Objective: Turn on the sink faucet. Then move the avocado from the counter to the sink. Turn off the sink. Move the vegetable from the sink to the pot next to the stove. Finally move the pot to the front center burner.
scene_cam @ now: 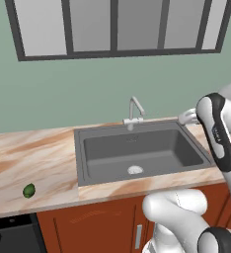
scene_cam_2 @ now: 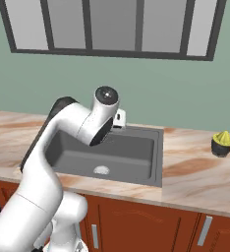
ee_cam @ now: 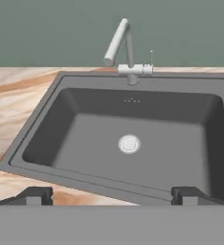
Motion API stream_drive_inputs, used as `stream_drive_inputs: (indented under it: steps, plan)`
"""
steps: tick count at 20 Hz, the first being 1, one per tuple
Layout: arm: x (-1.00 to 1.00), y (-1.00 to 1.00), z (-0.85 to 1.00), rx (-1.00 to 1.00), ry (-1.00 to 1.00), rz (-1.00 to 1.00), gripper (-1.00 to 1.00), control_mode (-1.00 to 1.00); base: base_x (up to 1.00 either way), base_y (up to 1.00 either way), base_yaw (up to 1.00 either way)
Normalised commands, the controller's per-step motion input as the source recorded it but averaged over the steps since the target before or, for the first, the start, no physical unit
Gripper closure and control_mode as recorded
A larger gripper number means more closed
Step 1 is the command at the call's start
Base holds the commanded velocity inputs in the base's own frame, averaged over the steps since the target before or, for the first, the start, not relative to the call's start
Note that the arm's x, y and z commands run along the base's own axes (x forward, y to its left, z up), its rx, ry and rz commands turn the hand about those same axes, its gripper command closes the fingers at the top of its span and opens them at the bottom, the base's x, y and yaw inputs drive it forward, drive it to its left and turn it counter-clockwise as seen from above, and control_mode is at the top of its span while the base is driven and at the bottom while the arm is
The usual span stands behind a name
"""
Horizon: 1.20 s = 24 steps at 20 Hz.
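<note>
Facing the sink (ee_cam: 47, 124), jaws spread; avocado (scene_cam: 28, 190) apparently well aside.

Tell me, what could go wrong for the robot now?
1. The small dark green avocado lies near the front edge of the marbled beige counter; a clumsy nudge might roll it off.
2. The slim silver gooseneck faucet has a small lever, so the wide-open jaws could slip past it.
3. The avocado sits far left of the dark grey sink, a long reach.
</note>
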Motion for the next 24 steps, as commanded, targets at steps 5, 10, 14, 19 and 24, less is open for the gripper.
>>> stream_drive_inputs:
  steps: [5, 10, 14, 19, 24]
  plan:
    - [0.52, -0.14, -0.2, 0.02, -0.18, 0.2, -1.0, -1.0, 0.0, 0.0, 0.0]
    - [0.36, -0.18, -0.13, 0.03, -0.1, 0.18, -1.0, -1.0, 0.0, 0.0, 0.0]
    - [0.62, -0.04, -0.09, 0.0, -0.17, 0.14, -1.0, -1.0, 0.0, 0.0, 0.0]
    - [0.61, 0.0, -0.05, 0.01, -0.18, 0.16, -1.0, -1.0, 0.0, 0.0, 0.0]
    - [0.55, 0.0, -0.11, 0.01, -0.19, 0.2, -1.0, -1.0, 0.0, 0.0, 0.0]
